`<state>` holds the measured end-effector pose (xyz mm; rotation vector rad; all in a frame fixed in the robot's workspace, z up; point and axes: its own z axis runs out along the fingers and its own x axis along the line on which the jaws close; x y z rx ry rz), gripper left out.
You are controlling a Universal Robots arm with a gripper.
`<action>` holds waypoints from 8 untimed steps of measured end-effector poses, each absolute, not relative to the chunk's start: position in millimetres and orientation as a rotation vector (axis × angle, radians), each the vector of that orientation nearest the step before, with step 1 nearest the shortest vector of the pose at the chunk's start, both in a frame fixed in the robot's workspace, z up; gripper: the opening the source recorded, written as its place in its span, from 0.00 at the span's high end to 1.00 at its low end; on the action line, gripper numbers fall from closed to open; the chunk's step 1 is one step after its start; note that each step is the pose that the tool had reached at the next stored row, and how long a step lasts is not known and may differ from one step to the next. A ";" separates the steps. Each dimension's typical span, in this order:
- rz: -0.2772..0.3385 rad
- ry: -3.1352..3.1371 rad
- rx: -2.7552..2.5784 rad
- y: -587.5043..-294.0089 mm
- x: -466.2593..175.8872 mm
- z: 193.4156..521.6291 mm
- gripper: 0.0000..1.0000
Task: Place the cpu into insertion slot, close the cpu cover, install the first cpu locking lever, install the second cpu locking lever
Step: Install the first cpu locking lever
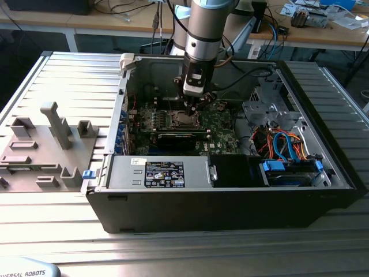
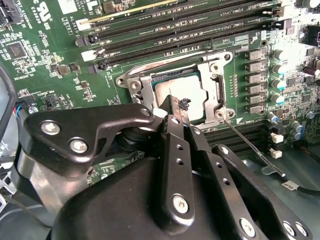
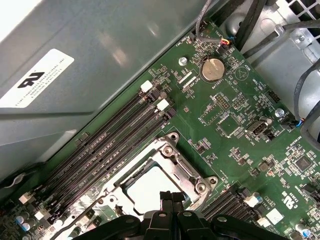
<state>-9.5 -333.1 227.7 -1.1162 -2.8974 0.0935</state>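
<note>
- Exterior view is showing the arm [image 1: 206, 29] reaching down into the open computer case [image 1: 230, 202], with the gripper [image 1: 194, 108] hanging right over the insertion slot [image 1: 185, 120] on the green motherboard [image 1: 222, 124].
- In both wrist views the cpu [image 2: 185, 90] [image 3: 145, 189] is lying flat inside the slot, its silver-grey top showing through the cut-out.
- The cpu cover [image 2: 216, 87] is lying down around the chip and framing it, so I am judging the first two steps as done.
- The gripper's fingers [image 2: 172, 130] are sitting drawn together and narrow, carrying nothing that I can see. The tips are hovering at the edge of the cpu, and I cannot tell whether they are touching it.
- One thin locking lever [image 2: 250, 143] is sticking out from a corner of the slot, angling away from the cover, so it is looking unlatched. I cannot make out how the second lever is sitting, so I am judging the lever steps as not yet finished.
</note>
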 end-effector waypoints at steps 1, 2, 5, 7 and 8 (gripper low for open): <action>0.094 -2.898 -1.114 -333.1 -9.5 227.7 0.89; 0.094 -2.900 -1.110 -333.1 -9.5 227.7 0.89; 0.094 -2.903 -1.103 -333.1 -9.5 227.7 0.89; 0.094 -2.905 -1.098 -333.1 -9.5 227.7 0.89; 0.094 -2.905 -1.096 -333.1 -9.5 227.7 0.89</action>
